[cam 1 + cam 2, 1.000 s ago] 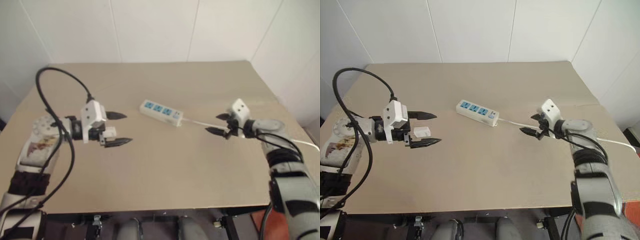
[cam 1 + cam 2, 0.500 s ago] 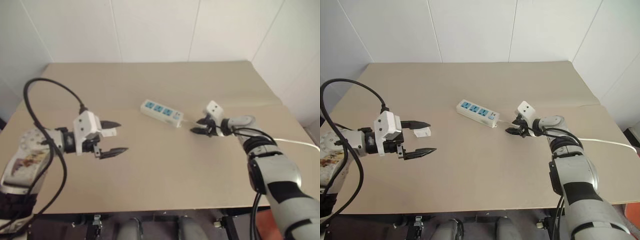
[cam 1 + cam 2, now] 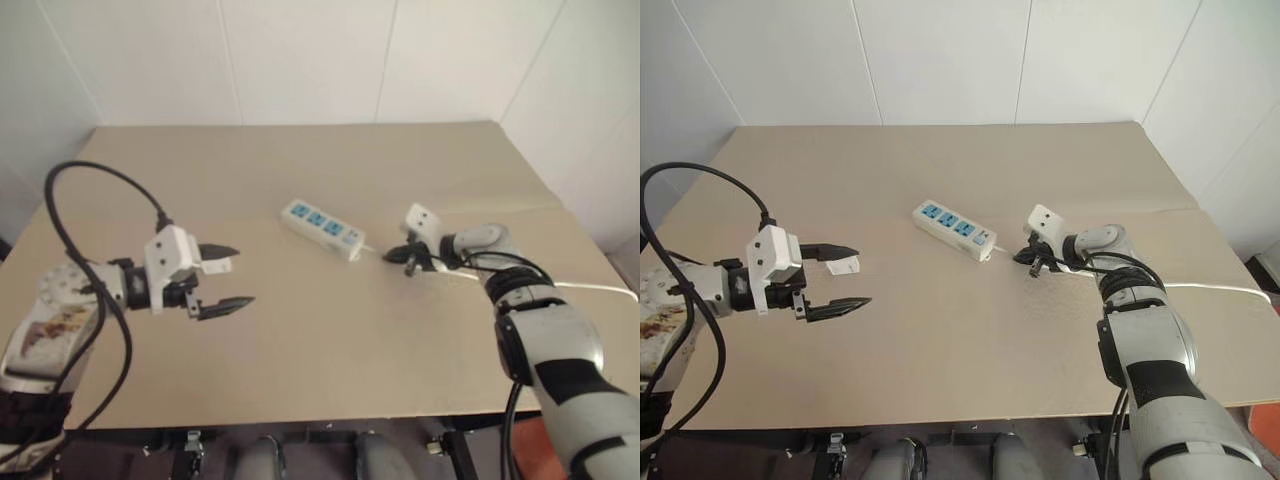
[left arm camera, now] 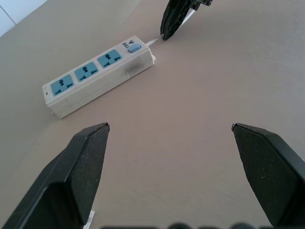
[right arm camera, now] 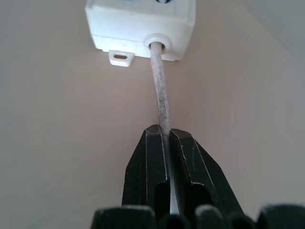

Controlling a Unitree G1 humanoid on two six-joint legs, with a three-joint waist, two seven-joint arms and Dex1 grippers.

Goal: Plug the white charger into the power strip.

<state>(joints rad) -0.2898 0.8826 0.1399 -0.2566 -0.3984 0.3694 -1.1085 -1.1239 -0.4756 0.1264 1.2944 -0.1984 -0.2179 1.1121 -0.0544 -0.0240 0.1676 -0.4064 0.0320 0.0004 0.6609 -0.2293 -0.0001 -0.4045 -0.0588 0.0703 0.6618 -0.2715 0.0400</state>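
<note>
Lying on the tan table [image 3: 940,350], the white charger [image 3: 844,265] sits just beyond your left gripper [image 3: 837,279], near the far fingertip and not touching either one as far as the head views show. That gripper hovers with its two black fingers spread wide and nothing between them, pointed across the table toward the power strip [image 3: 954,228]; you look set for a grab on the charger, not yet made.

The strip lies well apart from the charger, angled across the middle of the table with its three blue socket faces up and its switch end toward your right arm. From that end the thin white cable [image 5: 159,90] runs out, and your right gripper [image 5: 169,143] has its fingers pressed together on it just beside the strip's housing. My reading is that you hold the cable there to anchor the strip so it cannot slide when the charger is pushed in.

Mind that a pinch on the cord alone may let the strip swivel; the sockets stay free and unobstructed for the approach.
</note>
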